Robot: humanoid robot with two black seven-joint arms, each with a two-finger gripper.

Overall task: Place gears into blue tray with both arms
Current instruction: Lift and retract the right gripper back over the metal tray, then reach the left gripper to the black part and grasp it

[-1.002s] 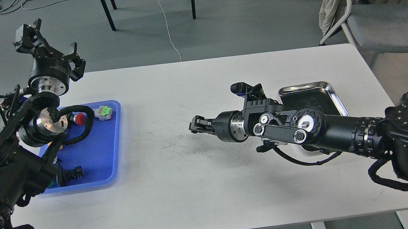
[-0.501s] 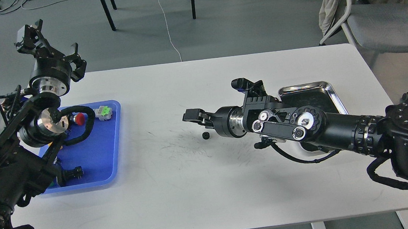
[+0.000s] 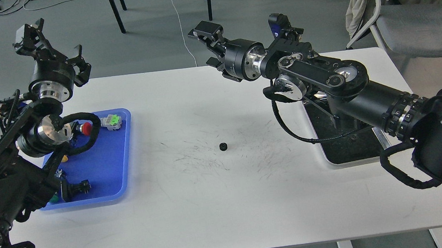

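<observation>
The right tool (image 3: 208, 44) hangs high above the far edge of the bench (image 3: 228, 204), its two fingers spread apart with nothing between them. The right arm (image 3: 322, 78) reaches in from the lower right, rising over the steel tray (image 3: 330, 162) and bending at the wrist so that the tool points to the left and away. A black cable loops down from the wrist toward the steel tray.

The left tool (image 3: 40, 42) is lifted above the far left corner of the bench, its fingers splayed wide and holding nothing. The left arm (image 3: 19, 171) comes up from the lower left and crosses over the left side of the blue tray (image 3: 117, 182).

One gear (image 3: 223, 146) lies alone on the bare bench top near the middle, among dark scuff marks, well apart from both tools and from both trays. It sits between the blue tray on the left and the steel tray on the right.

In the blue tray lie a red-capped switch (image 3: 87, 128) and a green-capped switch (image 3: 112, 121) near the far rim, and a black part (image 3: 81, 187) near the near rim, partly hidden by the left arm.
</observation>
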